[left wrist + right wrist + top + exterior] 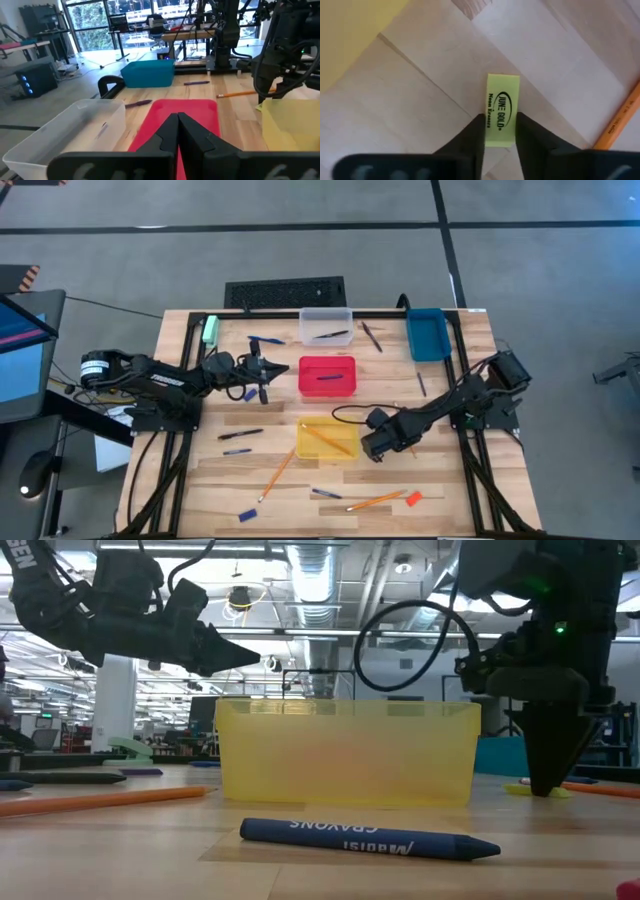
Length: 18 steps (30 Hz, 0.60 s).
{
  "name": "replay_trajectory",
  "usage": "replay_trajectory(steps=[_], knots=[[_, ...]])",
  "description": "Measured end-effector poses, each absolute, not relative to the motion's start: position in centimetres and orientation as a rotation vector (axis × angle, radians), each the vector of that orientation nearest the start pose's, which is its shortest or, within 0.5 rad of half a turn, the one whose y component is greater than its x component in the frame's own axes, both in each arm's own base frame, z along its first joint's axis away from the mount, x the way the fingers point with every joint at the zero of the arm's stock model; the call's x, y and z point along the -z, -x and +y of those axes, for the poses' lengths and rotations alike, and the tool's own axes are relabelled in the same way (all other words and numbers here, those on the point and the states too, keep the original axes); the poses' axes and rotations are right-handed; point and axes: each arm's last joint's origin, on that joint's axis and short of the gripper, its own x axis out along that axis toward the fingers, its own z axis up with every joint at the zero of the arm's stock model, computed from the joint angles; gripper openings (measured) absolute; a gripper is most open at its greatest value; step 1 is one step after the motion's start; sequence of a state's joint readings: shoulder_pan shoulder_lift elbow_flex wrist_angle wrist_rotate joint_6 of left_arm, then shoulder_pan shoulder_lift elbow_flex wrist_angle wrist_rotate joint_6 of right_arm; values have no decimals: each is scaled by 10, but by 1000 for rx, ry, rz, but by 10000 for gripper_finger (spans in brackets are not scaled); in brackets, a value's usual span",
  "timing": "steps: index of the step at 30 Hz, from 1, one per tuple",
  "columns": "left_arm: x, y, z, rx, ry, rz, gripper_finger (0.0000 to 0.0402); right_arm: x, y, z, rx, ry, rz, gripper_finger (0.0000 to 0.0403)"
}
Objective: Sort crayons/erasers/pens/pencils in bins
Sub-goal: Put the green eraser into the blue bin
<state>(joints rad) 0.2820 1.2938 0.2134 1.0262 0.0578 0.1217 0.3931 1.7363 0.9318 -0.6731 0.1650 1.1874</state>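
We see the right hand (500, 132) down at the bench (450, 500) just beside the yellow bin (327, 439), on the side away from the left arm. Its fingers (470, 137) sit on either side of the yellow-green eraser (501, 107), touching its edges while it lies flat on the wood, printed label facing up. An orange pencil (622, 117) lies close by. The left hand (177, 131) hovers over by the red bin (187, 112), fingers pressed together with nothing in them. In the red bin (327, 376) lies a blue crayon (330, 378), and the clear bin (326, 326) has a dark pen (330, 336). Another blue crayon (368, 838) lies on the bench in front of the yellow bin in the low view
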Motion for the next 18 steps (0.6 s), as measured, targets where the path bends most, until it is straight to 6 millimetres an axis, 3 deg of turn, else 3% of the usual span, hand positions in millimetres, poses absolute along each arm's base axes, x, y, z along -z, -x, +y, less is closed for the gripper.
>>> replay_trajectory(steps=[6, 12, 18], knots=[[-164, -205, 58, -222, -135, 70, 0, -140, -264, 104, 604, -567, 1289, 65], [-164, -205, 58, -234, -152, 72, 0, -159, -264, 98, 547, -599, 1246, 62], [-164, -203, 62, -255, -149, 81, 0, -181, -256, 81, 563, -610, 1223, 62]])
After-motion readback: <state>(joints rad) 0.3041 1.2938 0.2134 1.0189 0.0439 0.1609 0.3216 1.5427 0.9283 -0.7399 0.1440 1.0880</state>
